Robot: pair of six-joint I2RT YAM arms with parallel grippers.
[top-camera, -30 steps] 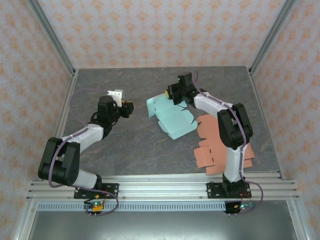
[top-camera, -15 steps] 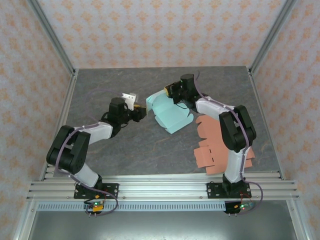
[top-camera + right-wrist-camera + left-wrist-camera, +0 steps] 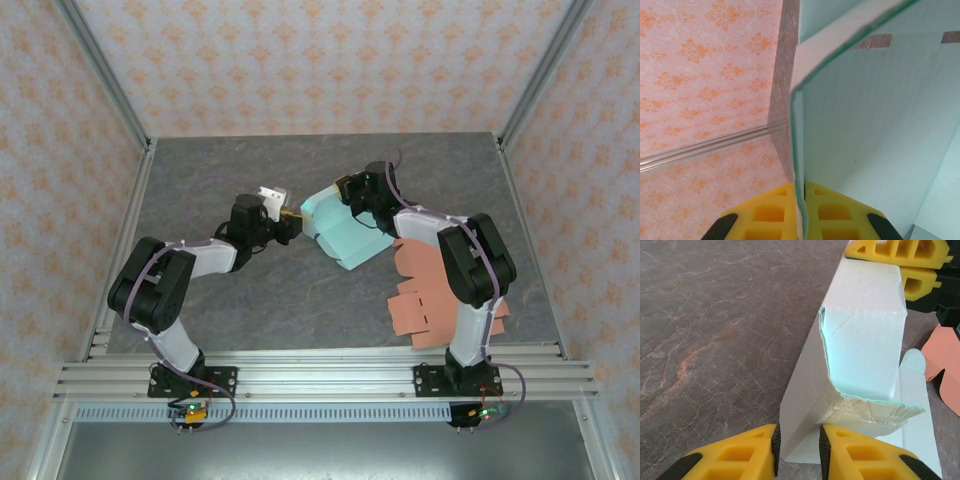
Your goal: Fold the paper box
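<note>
1. Two arms meet at the box. The left arm (image 3: 200, 258) has swung in from 9 o'clock within the last second and now reaches across the table (image 3: 200, 190). The right arm (image 3: 440, 230) has barely shifted.
2. Box (image 3: 350, 238): it sits just past table centre. It was already gathered a second ago and still looks so, with one panel raised like a wall along its 10 o'clock side. In my judgement the fold is under way, not finished.
3. Orange sheet (image 3: 430, 290): it lies flat at the box's 4 o'clock, unmoved and untouched.
4. Right gripper (image 3: 345, 190): it is at the box's 12 o'clock edge. In the right wrist view its jaws are pinched closed on the raised panel's edge and hold it up.
5. Left gripper (image 3: 797, 440): it is newly arrived at the box's 9 o'clock edge. Its jaws stand a narrow gap apart with the panel's lower corner between them, not yet clamped. This suggests the next step is a second grip, so that both grippers can crease the box.
</note>
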